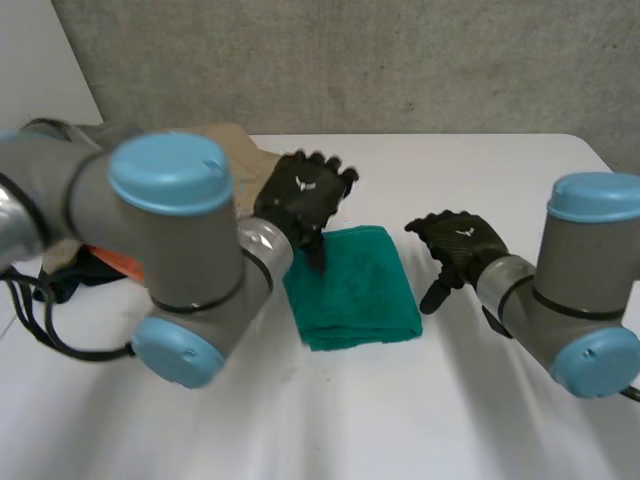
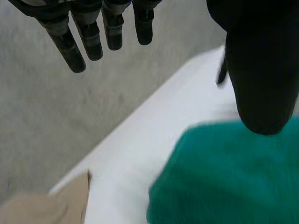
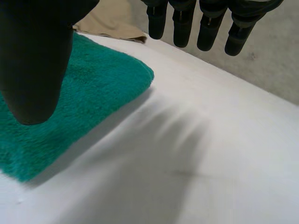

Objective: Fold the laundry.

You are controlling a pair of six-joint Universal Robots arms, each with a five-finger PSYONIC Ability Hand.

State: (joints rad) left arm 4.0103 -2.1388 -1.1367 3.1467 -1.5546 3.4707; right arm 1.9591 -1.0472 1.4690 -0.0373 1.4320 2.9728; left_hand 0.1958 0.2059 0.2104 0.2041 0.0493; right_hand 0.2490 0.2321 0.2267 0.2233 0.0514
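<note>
Your green towel (image 1: 365,290) lay folded in the middle of the desk (image 1: 480,400), between the two hands. Your left hand (image 1: 305,195) hovered over its far left corner, fingers straight and released, thumb pointing down at the cloth. Your right hand (image 1: 460,240), equally released, hung just beside its right edge, not touching.

left hand (image 1: 303,198): fingers straight, thumb pointing down | right hand (image 1: 458,243): fingers straight, thumb pointing down
</note>
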